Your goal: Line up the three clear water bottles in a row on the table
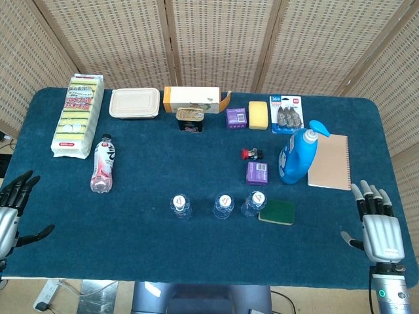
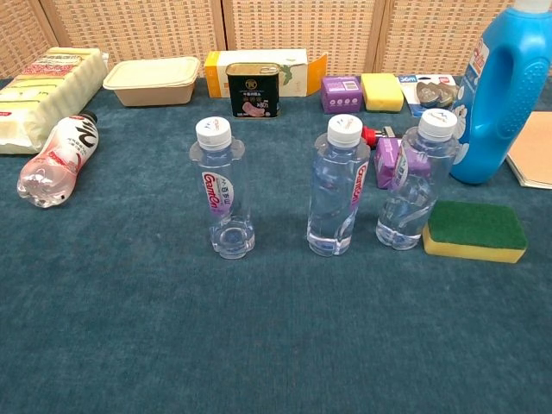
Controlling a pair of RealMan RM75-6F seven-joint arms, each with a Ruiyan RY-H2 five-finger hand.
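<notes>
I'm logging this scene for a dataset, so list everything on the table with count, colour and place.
clear water bottles: 3, clear with white caps, upright in a row at front centre
pink bottle: 1, lying at left
sponge pack: 1, yellow and green, back left
lidded container: 1, beige, back
carton: 1, white and orange, back centre
tin can: 1, before the carton
purple boxes: 2, centre right
yellow sponge: 1, back
detergent bottle: 1, blue, right
notebook: 1, tan, right
green sponge: 1, beside the row
left hand: open, left edge
right hand: open, front right
</notes>
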